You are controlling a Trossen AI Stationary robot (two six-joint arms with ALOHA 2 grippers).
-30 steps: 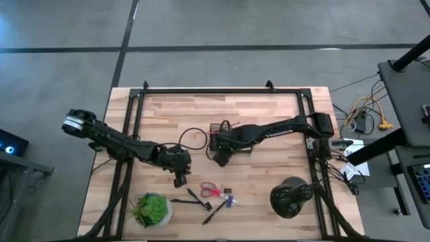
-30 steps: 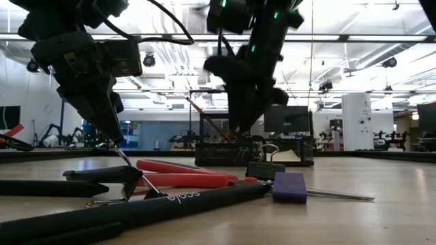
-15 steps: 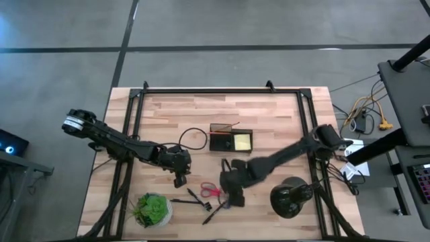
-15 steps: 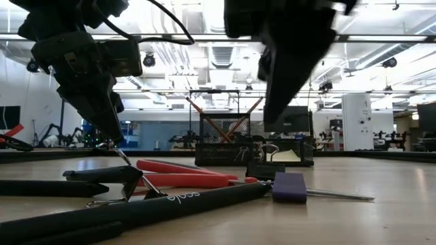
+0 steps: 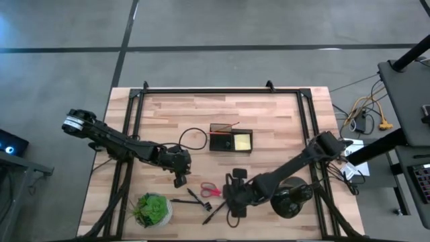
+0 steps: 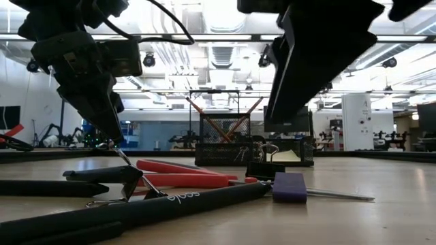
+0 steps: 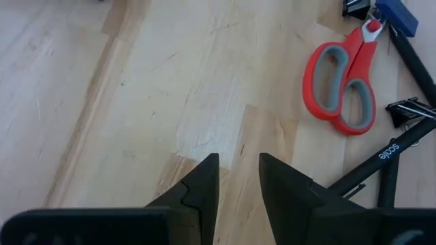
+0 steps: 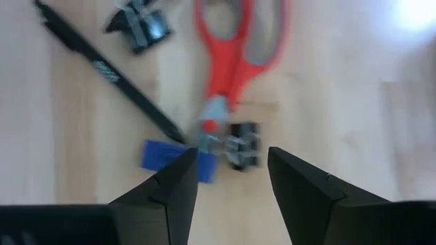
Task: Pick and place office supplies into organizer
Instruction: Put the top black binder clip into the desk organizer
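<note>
The black mesh organizer (image 5: 230, 140) stands mid-table with the yellow sticky-note pad (image 5: 242, 142) and the orange pencil (image 5: 225, 128) inside it. Near the table's near edge lie the red-handled scissors (image 5: 210, 191), black pens (image 5: 195, 199), small black clips (image 8: 242, 146) and the purple piece (image 8: 167, 156). My right gripper (image 8: 233, 160) hangs open above the purple piece and a clip beside the scissors' tip, touching nothing. My left gripper (image 7: 238, 170) waits left of the scissors (image 7: 344, 82), slightly open over bare wood.
A green potted plant (image 5: 152, 208) stands near the near-left corner. A round black domed object (image 5: 290, 197) sits to the right of my right gripper. A loop of black cable (image 5: 193, 138) lies left of the organizer. Bare wood lies along the far side of the table.
My right gripper has swung from over the organizer toward the table's near edge and now hangs over the purple piece and clips beside the scissors. The orange pencil stays in the organizer.
</note>
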